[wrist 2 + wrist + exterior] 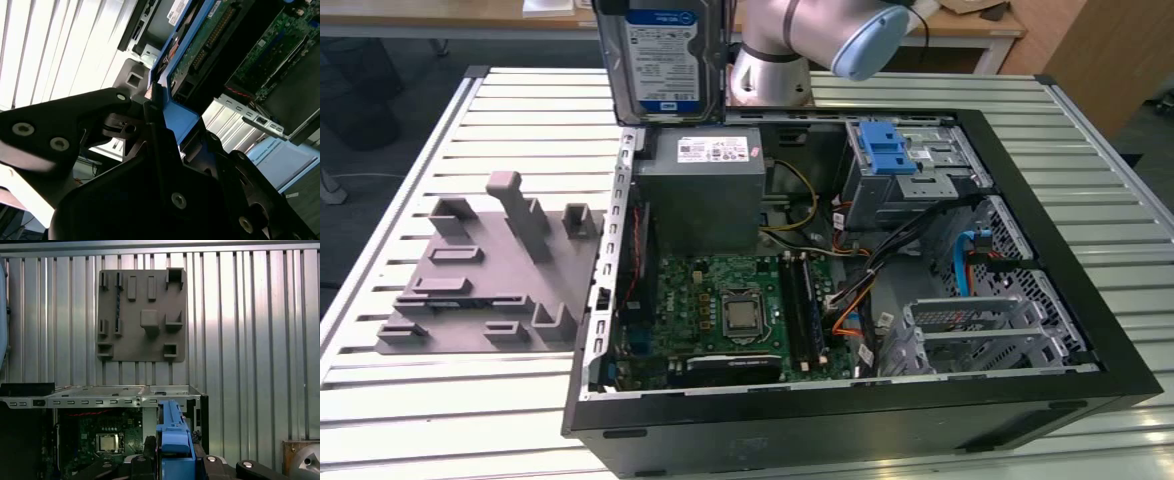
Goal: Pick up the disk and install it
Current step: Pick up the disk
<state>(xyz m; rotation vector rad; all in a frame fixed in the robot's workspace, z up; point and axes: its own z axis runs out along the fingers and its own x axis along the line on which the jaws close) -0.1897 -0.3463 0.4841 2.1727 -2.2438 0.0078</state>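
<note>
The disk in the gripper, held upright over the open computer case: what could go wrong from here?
1. The gripper pinches the disk by just the edge of its blue bracket, so it could tilt or slip.
2. It hangs right above the case wall and the grey power supply; a low move might strike them.
3. Loose cables beside the drive cage could snag it.
</note>
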